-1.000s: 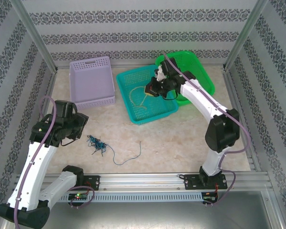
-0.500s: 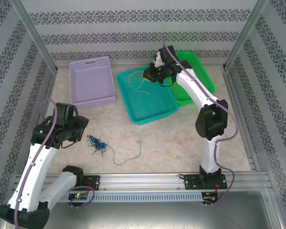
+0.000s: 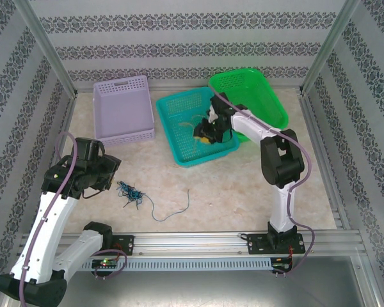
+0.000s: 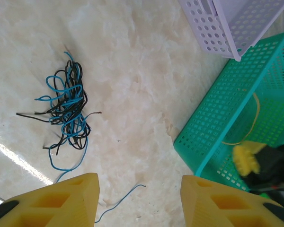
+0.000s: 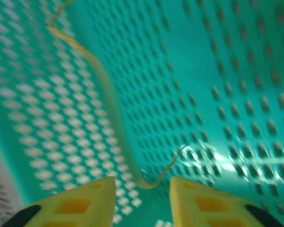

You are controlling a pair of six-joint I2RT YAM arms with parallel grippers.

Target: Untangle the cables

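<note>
A tangle of blue and black cables [image 3: 129, 194] lies on the table, and it shows in the left wrist view as the same tangle [image 4: 66, 106]. My left gripper [image 3: 106, 170] hovers just left of it, open [image 4: 139, 201] with nothing between the fingers. A yellow cable [image 3: 184, 123] lies in the teal basket [image 3: 179, 150]. My right gripper [image 3: 208, 132] is low inside that basket, open [image 5: 143, 201]. The yellow cable [image 5: 106, 94] runs across the mesh, and its end curls loosely into the gap between the fingers.
A single blue wire [image 3: 173, 210] trails from the tangle to the right across the table. A purple basket [image 3: 123, 110] stands at the back left and a green basket [image 3: 269, 96] at the back right, beside the teal one.
My right gripper rose toward the teal basket's back edge with the yellow cable hanging from it, then dropped low into the basket. The cable now lies on the mesh. The left arm barely moved.
</note>
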